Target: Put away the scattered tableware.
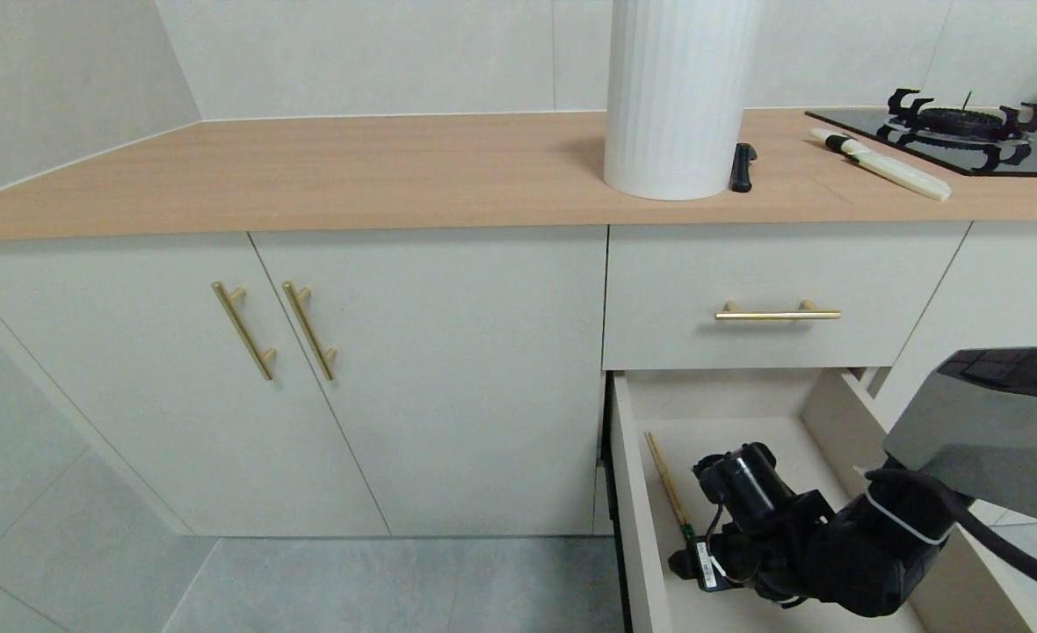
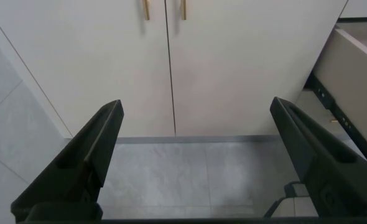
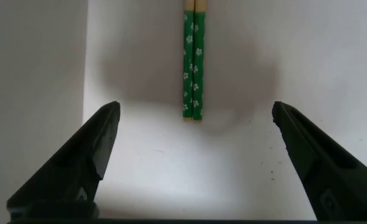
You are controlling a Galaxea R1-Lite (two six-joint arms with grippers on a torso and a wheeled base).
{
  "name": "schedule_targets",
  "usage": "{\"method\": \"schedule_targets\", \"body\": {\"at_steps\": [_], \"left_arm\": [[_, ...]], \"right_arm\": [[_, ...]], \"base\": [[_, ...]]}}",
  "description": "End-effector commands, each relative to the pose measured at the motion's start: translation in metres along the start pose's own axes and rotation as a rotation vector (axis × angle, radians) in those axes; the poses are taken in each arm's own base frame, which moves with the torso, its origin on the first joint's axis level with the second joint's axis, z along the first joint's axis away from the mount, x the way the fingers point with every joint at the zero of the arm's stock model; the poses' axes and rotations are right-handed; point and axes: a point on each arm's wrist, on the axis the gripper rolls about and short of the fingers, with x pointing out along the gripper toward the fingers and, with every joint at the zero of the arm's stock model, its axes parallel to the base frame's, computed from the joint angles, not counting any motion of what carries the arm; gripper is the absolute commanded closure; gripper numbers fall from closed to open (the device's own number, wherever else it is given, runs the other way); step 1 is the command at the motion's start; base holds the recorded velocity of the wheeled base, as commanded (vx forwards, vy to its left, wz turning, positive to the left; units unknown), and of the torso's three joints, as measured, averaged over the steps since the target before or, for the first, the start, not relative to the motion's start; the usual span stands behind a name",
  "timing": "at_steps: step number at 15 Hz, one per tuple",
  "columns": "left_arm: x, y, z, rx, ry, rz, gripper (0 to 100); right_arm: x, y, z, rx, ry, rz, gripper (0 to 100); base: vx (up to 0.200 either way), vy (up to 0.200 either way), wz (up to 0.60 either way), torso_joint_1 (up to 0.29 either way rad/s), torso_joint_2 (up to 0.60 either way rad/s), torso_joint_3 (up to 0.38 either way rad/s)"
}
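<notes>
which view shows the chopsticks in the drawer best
The right wrist view: the chopsticks lie side by side close below it, green flowered ends plain. The head view shows them as a thin line along the left wall of the open drawer. The left wrist view faces the cabinet doors.

counter: wooden top (image 1: 351, 167), runs left to right along the far wall
middle-right of counter: tall white ribbed container (image 1: 677, 97), upright
just right of container: small black object (image 1: 742, 167), lying flat, kind unclear
further right: white knife (image 1: 881, 163) with dark band, lying slanted, near the stove
far right: black gas stove (image 1: 967, 132) set into the top
drawer: lower one (image 1: 634, 510), pulled open, below counter on the right
in drawer: chopsticks (image 1: 668, 485), pair side by side on the bottom, beside left wall, green ends nearest
</notes>
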Motion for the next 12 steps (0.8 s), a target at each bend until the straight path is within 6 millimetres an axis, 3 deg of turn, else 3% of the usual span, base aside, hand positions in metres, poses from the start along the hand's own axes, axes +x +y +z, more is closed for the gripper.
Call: {"method": "schedule_targets", "body": {"at_steps": [1,3,4,7,9,12], "left_arm": [[0.000,0.000,0.000,0.000,0.002,-0.001,0],[0.000,0.000,0.000,0.000,0.000,0.001,0],[0.000,0.000,0.000,0.000,0.002,0.001,0],[0.000,0.000,0.000,0.000,0.000,-0.001,0],[0.000,0.000,0.000,0.000,0.000,0.001,0],[0.000,0.000,0.000,0.000,0.000,-0.001,0]], "right_arm": [[-0.030,-0.002,0.019,0.024,-0.102,0.010,0],[-0.060,-0.011,0.033,0.051,-0.163,0.018,0],[-0.090,-0.020,0.043,0.073,-0.212,0.024,0],[-0.146,-0.033,0.053,0.075,-0.317,0.036,0],[-0.163,-0.036,0.055,0.069,-0.372,0.041,0],[-0.167,-0.038,0.055,0.042,-0.386,0.036,0]], "base": [[0.000,0.000,0.00,0.000,0.00,0.000],[0.000,0.000,0.00,0.000,0.00,0.000],[0.000,0.000,0.00,0.000,0.00,0.000],[0.000,0.000,0.00,0.000,0.00,0.000],[0.000,0.000,0.00,0.000,0.00,0.000],[0.000,0.000,0.00,0.000,0.00,0.000]]}}
